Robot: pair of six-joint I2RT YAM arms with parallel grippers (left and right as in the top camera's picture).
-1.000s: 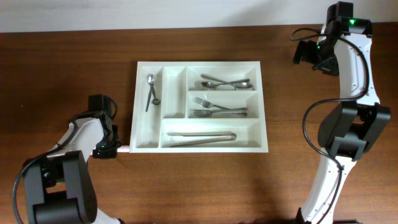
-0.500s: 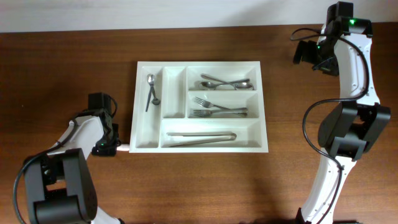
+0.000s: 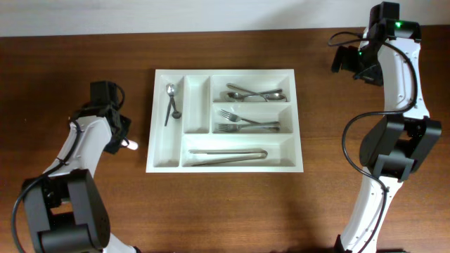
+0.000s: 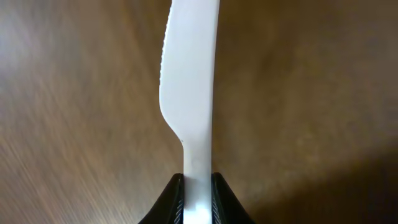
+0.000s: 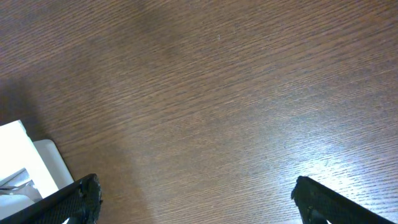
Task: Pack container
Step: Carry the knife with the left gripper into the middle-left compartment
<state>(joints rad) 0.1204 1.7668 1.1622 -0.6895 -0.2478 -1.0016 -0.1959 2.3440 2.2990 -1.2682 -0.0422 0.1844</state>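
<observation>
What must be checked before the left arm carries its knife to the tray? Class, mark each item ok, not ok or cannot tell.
1. Left claw shut on the white knife: ok.
2. Knife straight in the grip: ok.
3. Second narrow compartment of the tray free: ok.
4. Knife above the tray: not ok, over the table left of it.
5. Right claw clear of the tray: ok, open.
</observation>
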